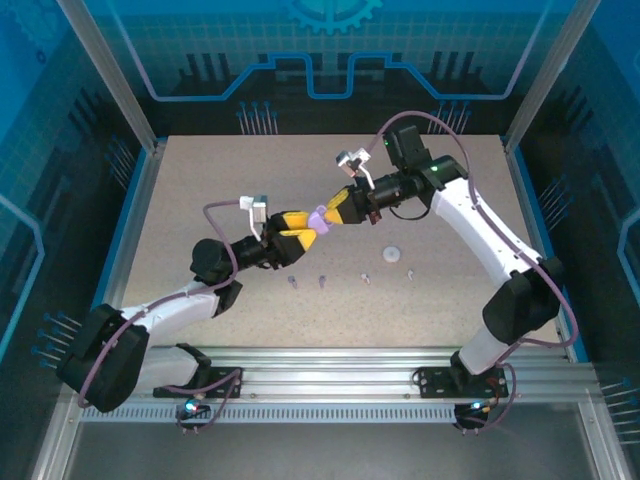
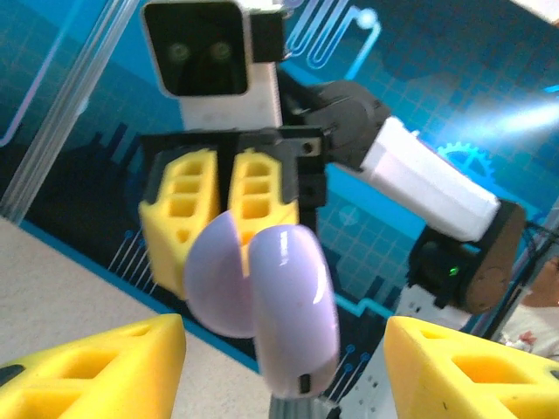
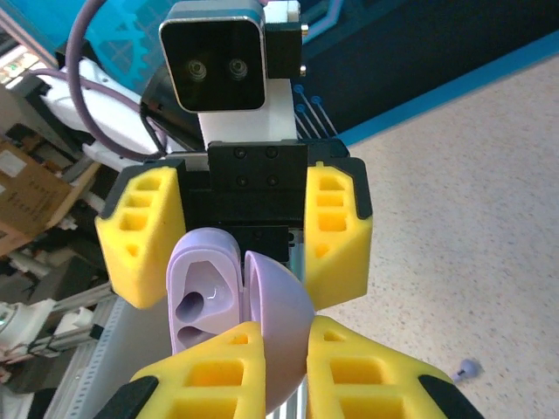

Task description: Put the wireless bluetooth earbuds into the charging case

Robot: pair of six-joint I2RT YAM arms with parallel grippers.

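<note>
**Right gripper holding the open purple case before the parted left gripper**

The blue backdrop (image 1: pixel 200 40) is showing a gear emblem (image 1: pixel 333 12) and circuit-style lines.

The right arm is arching up from its base and out over the table (image 1: pixel 200 180). It is then bending back toward the middle, with its wrist pointing at the left arm. The right gripper (image 1: pixel 342 209) is clamping its yellow fingers (image 3: pixel 205 371) on the domed lid of the purple charging case (image 1: pixel 320 217). The case is hanging open at its hinge in the air, baring two hollows in its other half.

The left arm is stretching low and diagonally from the near left corner. The left gripper (image 1: pixel 298 230) is facing the case with its fingers (image 2: pixel 96 367) spread wide, one on each side, neither touching it.

The two purple earbuds (image 1: pixel 293 282) and two white earbuds (image 1: pixel 366 277) are lying in a loose row on the table, on the bases' side of the grippers. The white charging case (image 1: pixel 392 254) is lying just beyond the white pair. Broad stretches of table are lying between this cluster and the side rails, and between it and the far edge.
</note>
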